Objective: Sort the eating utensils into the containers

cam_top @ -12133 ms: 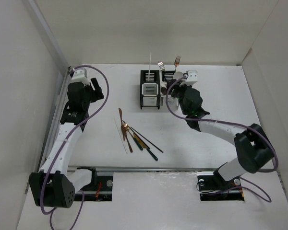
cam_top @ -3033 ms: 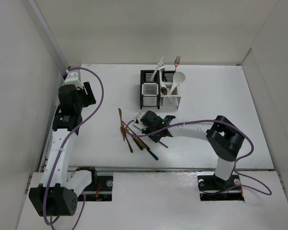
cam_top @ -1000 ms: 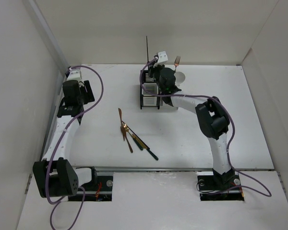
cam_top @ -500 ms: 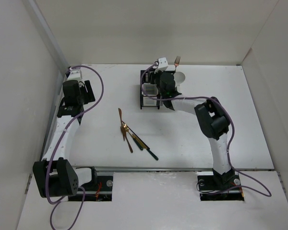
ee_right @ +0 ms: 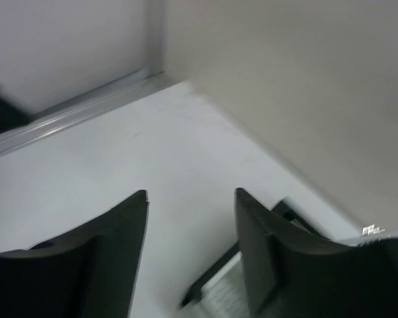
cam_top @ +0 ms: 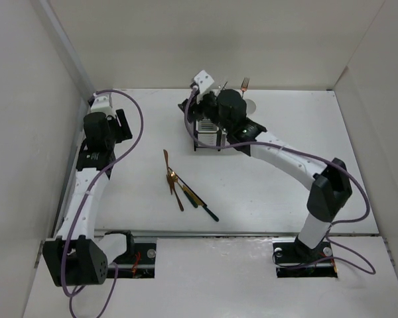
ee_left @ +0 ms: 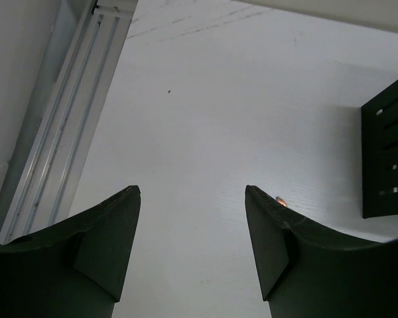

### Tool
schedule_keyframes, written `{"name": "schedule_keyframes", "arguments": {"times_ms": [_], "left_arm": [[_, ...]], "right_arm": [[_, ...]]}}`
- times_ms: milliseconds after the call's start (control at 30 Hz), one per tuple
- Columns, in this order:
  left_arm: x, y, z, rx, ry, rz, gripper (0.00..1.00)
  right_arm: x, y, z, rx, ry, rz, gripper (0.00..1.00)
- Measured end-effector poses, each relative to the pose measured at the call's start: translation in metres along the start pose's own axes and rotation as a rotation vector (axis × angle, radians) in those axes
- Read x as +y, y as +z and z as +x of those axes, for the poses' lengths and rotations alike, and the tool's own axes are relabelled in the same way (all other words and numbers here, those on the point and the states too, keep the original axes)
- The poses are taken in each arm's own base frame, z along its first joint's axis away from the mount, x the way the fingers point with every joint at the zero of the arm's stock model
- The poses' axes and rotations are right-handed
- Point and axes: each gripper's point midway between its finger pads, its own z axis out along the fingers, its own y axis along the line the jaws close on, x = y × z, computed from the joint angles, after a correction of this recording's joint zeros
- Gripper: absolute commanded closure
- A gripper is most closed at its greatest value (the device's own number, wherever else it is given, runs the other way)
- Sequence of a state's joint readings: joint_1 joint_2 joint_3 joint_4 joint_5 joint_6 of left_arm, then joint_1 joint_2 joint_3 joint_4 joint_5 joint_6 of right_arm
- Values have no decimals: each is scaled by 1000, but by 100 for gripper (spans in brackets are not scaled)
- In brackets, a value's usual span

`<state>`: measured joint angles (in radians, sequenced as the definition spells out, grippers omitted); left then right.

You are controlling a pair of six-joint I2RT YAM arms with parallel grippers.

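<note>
Left jaws: parted, nothing between the fingers (ee_left: 99, 245); hanging over a bare patch of table (cam_top: 285, 192) near its left edge, next to a metal rail (ee_left: 60, 146).
Right jaws: spread apart and empty in the wrist view (blurred, but the gap between the fingers (ee_right: 116, 245) shows only table and part of a container); held above the containers at the far side.
Right arm (cam_top: 278, 156): stretched from its base across the table, wrist directly over the containers.
Containers (cam_top: 207, 136): two joined caddies at the far middle of the table; white-bodied front showing below the right wrist, the neighbour mostly hidden behind the arm; black slotted frame (ee_left: 388, 156) at the right edge of the left wrist view.
Already in the containers: copper fork (cam_top: 245, 83) standing upright, tines up; white spoon bowl (cam_top: 250, 105) just beside the arm.
Loose utensils (cam_top: 182, 189): small cluster lying flat towards the middle of the table, well apart from the containers and from both jaws.
Within the cluster: copper and brown pieces (cam_top: 171, 175) crossed over each other; black-handled pieces (cam_top: 202, 207) lying aslant on their near right.
Copper tip (ee_left: 279, 201): just showing past the right-hand finger in the left wrist view.
</note>
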<state>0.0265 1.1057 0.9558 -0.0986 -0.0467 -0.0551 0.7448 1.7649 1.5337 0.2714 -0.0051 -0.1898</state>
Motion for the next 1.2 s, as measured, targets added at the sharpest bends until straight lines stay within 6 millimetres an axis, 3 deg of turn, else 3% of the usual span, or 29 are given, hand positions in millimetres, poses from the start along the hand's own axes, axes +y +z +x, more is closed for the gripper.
{"name": "schedule_keyframes", "arguments": {"times_ms": [100, 167, 267, 333, 400, 467, 600, 833, 1000, 1200], "left_arm": [[-3, -15, -13, -51, -17, 11, 39], [-3, -26, -16, -76, -33, 12, 39], [-3, -37, -12, -86, -53, 6, 39], [-3, -42, -6, -80, -64, 4, 37], [-3, -48, 0, -73, -81, 0, 35], [-1, -53, 3, -74, -94, -10, 35], [3, -62, 9, -75, -115, -27, 35], [6, -63, 24, -46, -138, -48, 34], [9, -62, 29, -36, -146, -62, 34], [12, -62, 29, -37, -153, -75, 34]], "right_arm": [[62, -27, 15, 141, -9, -172, 74], [102, -48, 52, 280, -4, -268, 77], [156, -91, 133, 536, 15, -387, 72], [175, -121, 184, 702, 27, -425, 72], [181, -139, 221, 830, 41, -427, 72], [183, -142, 241, 895, 53, -416, 76], [185, -126, 257, 942, 64, -392, 77], [187, -105, 250, 917, 74, -368, 74], [188, -90, 260, 932, 60, -340, 74], [182, -90, 279, 984, 29, -297, 78]]}}
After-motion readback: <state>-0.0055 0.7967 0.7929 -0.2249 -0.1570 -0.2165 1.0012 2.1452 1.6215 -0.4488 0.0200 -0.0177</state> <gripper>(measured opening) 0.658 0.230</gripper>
